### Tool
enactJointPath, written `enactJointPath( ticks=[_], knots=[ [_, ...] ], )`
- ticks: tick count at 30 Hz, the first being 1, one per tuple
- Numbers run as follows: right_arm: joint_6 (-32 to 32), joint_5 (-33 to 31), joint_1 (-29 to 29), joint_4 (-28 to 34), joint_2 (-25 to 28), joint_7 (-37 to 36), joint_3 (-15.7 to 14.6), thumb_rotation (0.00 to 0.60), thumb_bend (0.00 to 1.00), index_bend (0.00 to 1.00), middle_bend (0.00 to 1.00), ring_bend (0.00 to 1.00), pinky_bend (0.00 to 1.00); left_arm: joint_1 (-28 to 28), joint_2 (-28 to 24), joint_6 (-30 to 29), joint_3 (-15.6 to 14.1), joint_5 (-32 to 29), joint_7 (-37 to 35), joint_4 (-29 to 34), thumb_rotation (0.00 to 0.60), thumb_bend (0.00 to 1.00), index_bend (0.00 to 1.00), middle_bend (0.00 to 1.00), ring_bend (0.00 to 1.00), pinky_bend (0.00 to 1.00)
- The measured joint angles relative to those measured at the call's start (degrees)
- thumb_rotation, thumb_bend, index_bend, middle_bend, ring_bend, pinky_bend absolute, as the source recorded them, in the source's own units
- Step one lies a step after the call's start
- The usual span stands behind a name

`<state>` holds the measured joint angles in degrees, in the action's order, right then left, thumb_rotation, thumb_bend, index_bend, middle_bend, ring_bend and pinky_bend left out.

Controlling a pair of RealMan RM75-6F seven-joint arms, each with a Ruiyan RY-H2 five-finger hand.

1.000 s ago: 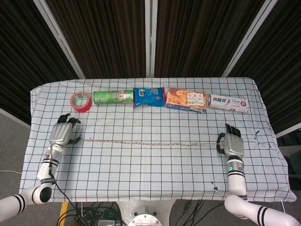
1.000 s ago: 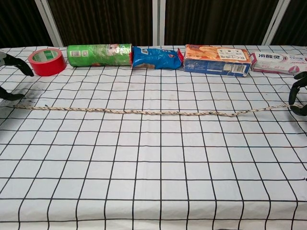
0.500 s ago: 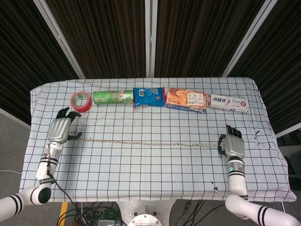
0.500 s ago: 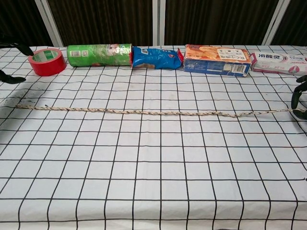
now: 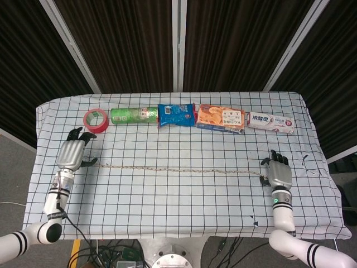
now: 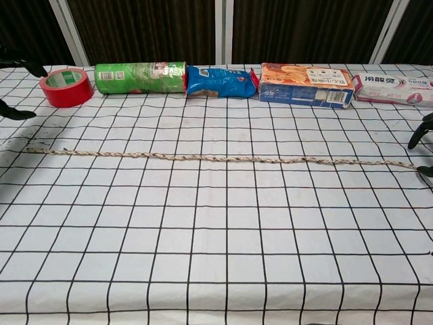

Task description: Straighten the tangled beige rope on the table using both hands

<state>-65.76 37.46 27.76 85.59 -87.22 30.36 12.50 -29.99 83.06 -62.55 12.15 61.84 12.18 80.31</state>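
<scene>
Rope [image 6: 223,159] lies straight; left hand [image 5: 71,153] and right hand [image 5: 278,174] spread, holding nothing – looks done, next pull arms clear

A lab or test room is suggested: dark curtains [image 5: 128,44] behind a checked cloth [image 5: 178,212], groceries lined up in a row [image 6: 223,80].

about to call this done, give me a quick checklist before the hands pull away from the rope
1. Beige rope lies in one line, no loops: ok.
2. Left hand clear of the rope's end, fingers apart: ok.
3. Right hand clear of the other end: cannot tell, it sits very close.
4. Rope clear of the red tape roll and the packages behind it: ok.
5. Rope fully on the table: ok.
</scene>
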Motion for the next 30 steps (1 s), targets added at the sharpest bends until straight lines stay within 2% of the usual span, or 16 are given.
enactJointPath(
  ticks=[8, 13, 17, 21, 26, 30],
  knots=[
    [-3.9, 2.3, -2.0, 4.1, 3.2, -2.7, 0.7, 0.600, 0.21, 0.15, 0.00, 0.00, 0.00, 0.9, -1.2, -2.5, 0.3, 1.0, -1.0, 1.4, 0.600, 0.12, 0.23, 0.18, 0.00, 0.01],
    [-8.4, 7.0, -5.1, 8.4, 6.9, -7.4, 1.1, 0.600, 0.14, 0.00, 0.00, 0.00, 0.00, 2.8, -2.0, -6.3, 0.1, 3.5, -3.6, 2.3, 0.600, 0.05, 0.21, 0.18, 0.00, 0.02],
    [-11.4, 13.0, -7.8, 9.8, 9.4, -12.7, 0.7, 0.600, 0.13, 0.00, 0.00, 0.00, 0.00, 5.6, -2.1, -11.3, -1.0, 6.6, -6.0, 2.4, 0.600, 0.01, 0.17, 0.17, 0.00, 0.02],
    [-14.4, 20.3, -11.1, 9.3, 11.3, -18.2, -0.9, 0.600, 0.13, 0.00, 0.00, 0.00, 0.00, 9.4, -2.5, -16.1, -3.5, 9.7, -6.9, 2.1, 0.599, 0.00, 0.11, 0.15, 0.00, 0.02],
    [-16.4, 25.5, -15.2, 8.3, 13.1, -22.7, -4.0, 0.600, 0.15, 0.00, 0.00, 0.00, 0.00, 13.4, -3.9, -19.2, -6.0, 12.0, -8.9, 4.0, 0.504, 0.00, 0.10, 0.14, 0.00, 0.02],
    [-17.2, 27.5, -16.5, 7.8, 13.0, -23.7, -5.0, 0.600, 0.15, 0.00, 0.00, 0.00, 0.00, 15.8, -4.7, -22.0, -7.3, 13.5, -8.6, 5.3, 0.491, 0.00, 0.10, 0.14, 0.00, 0.02]
  ],
)
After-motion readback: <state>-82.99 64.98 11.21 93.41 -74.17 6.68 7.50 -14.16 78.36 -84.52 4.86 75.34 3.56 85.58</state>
